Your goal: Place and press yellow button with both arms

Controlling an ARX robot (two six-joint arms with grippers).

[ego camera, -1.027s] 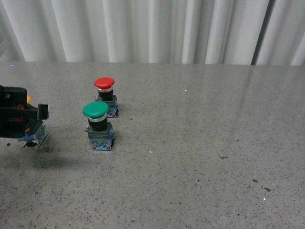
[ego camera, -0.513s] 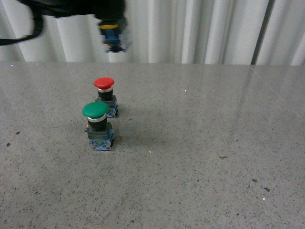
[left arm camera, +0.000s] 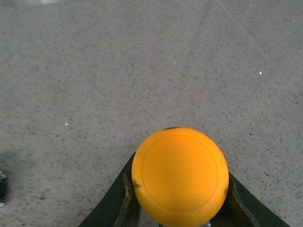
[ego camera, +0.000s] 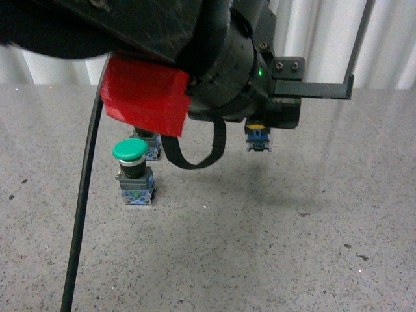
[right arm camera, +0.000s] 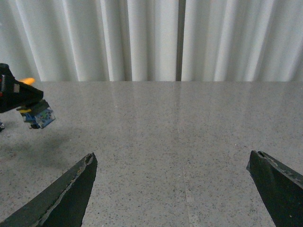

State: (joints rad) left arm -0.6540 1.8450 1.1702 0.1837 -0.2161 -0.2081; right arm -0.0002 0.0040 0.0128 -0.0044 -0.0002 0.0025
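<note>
Grey speckled tabletop (ego camera: 312, 247) runs back to a white curtain (ego camera: 312, 39), and above it our left arm (ego camera: 221, 58) holds the yellow button (ego camera: 258, 138) clenched in its jaws, cap up, clear of the surface and right of the green button (ego camera: 130, 151). Our right jaws stand spread wide, grasping nothing. To place it well, we judge, we should lower it straight with the base level, well apart from the green one, and let go only once it sits flat.
</note>
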